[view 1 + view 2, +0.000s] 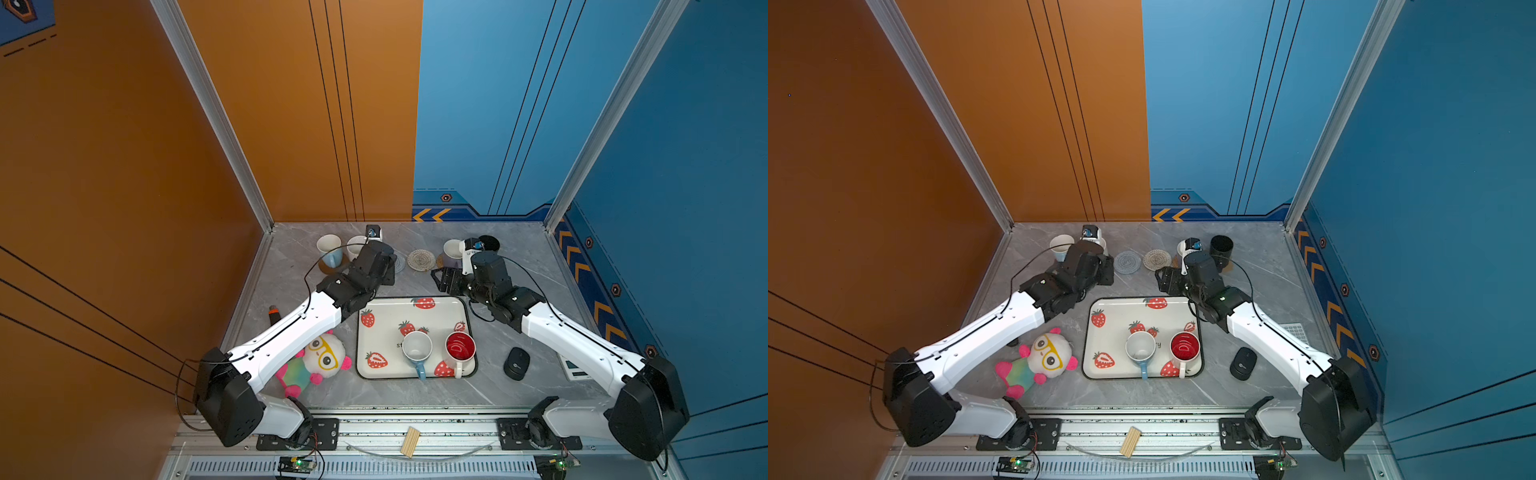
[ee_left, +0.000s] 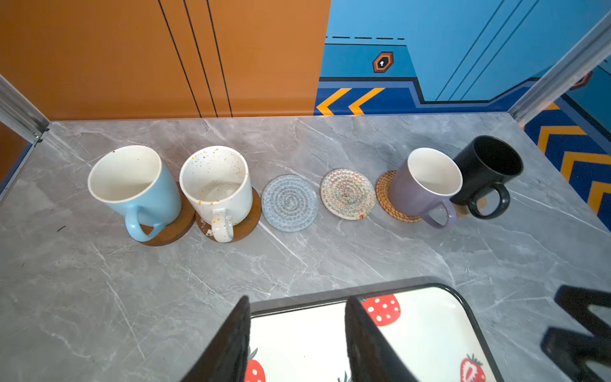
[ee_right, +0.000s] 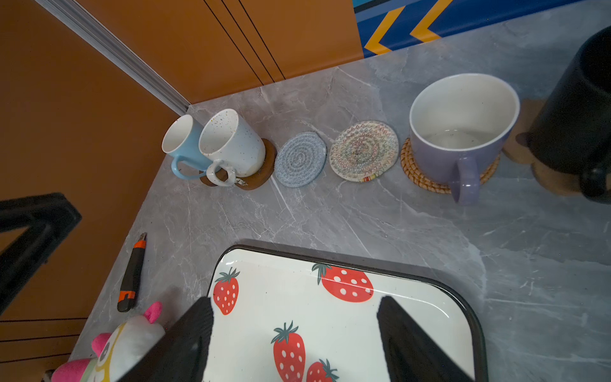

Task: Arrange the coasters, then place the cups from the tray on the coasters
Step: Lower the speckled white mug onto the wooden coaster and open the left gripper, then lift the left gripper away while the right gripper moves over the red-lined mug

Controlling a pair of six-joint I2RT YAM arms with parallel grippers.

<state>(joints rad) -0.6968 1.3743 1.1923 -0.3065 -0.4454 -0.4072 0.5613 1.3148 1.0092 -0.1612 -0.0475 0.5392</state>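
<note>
Along the back, a light blue cup [image 2: 135, 188] and a speckled cup [image 2: 218, 188] each stand on a brown coaster [image 2: 248, 221]. A grey woven coaster [image 2: 289, 202] and a cream woven coaster [image 2: 347, 193] lie bare. The lavender cup [image 2: 423, 188] sits on the rattan coaster [image 2: 385, 198], the black cup [image 2: 486, 172] on the paw coaster [image 3: 519, 145]. The strawberry tray [image 1: 386, 332] holds a second light blue cup [image 1: 417, 349] and a red-lined white cup [image 1: 460, 347]. My left gripper [image 2: 297, 301] and right gripper [image 3: 295, 300] hover open and empty over the tray's far edge.
A plush toy [image 1: 320, 361] lies left of the tray, with an orange-and-black utility knife [image 3: 132, 274] beyond it near the left wall. A black mouse [image 1: 516, 363] rests right of the tray. A wooden block [image 1: 410, 441] sits on the front rail.
</note>
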